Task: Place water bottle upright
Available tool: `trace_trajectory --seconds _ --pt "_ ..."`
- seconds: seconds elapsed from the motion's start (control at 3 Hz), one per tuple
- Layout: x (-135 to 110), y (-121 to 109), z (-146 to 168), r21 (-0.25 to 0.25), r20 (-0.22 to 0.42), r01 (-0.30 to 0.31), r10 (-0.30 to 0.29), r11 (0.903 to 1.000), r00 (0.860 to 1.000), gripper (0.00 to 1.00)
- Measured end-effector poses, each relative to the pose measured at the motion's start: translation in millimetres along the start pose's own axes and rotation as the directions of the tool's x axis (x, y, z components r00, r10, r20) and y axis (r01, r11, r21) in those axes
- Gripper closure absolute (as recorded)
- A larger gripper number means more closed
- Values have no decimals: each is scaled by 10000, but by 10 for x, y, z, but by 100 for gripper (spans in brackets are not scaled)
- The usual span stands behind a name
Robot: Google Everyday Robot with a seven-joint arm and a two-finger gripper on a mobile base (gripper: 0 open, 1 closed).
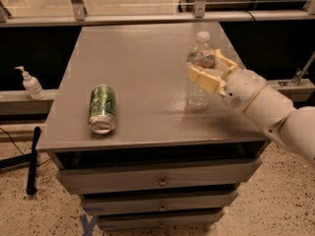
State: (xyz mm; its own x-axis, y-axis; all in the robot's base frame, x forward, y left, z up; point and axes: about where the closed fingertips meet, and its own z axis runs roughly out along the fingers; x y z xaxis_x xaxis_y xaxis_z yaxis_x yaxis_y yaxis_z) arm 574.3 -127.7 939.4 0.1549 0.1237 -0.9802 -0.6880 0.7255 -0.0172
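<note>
The bottle (198, 96) stood upright near the right edge of the table (133, 58), cap on top and base seemingly flat on the grey surface, so the task looked all but finished. The gripper (204, 65) reached in from the right at about the height of the label band, its tan fingers (204, 78) on either side of the bottle (how firmly they held it, if at all, could not be judged). The step in hand seemed to be the last one: letting go of a bottle already set down. The next move called for care, I think. The fingers would need to part evenly, so that neither dragged the light, nearly empty-looking bottle sideways, and the arm would then need to draw back to the right or lift straight up without brushing the cap. A one-sided release or a sweep across the top could easily tip it, and the table edge lay close by on that side. The can (102, 108) lay on its side well apart on the left of the table, out of the way, and the dispenser (31, 82) stood on a ledge beyond the table.
</note>
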Motion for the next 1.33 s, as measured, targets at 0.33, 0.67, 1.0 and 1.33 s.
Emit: trace_trajectory --seconds 0.33,0.67,1.0,1.33 --pt "11 18 -22 55 44 27 -27 10000 10000 38" --pt "12 24 -35 92 42 54 -55 9999 10000 15" --pt "3 23 -47 106 17 79 -79 9999 10000 0" --pt "-2 20 -49 114 5 88 -88 9999 10000 0"
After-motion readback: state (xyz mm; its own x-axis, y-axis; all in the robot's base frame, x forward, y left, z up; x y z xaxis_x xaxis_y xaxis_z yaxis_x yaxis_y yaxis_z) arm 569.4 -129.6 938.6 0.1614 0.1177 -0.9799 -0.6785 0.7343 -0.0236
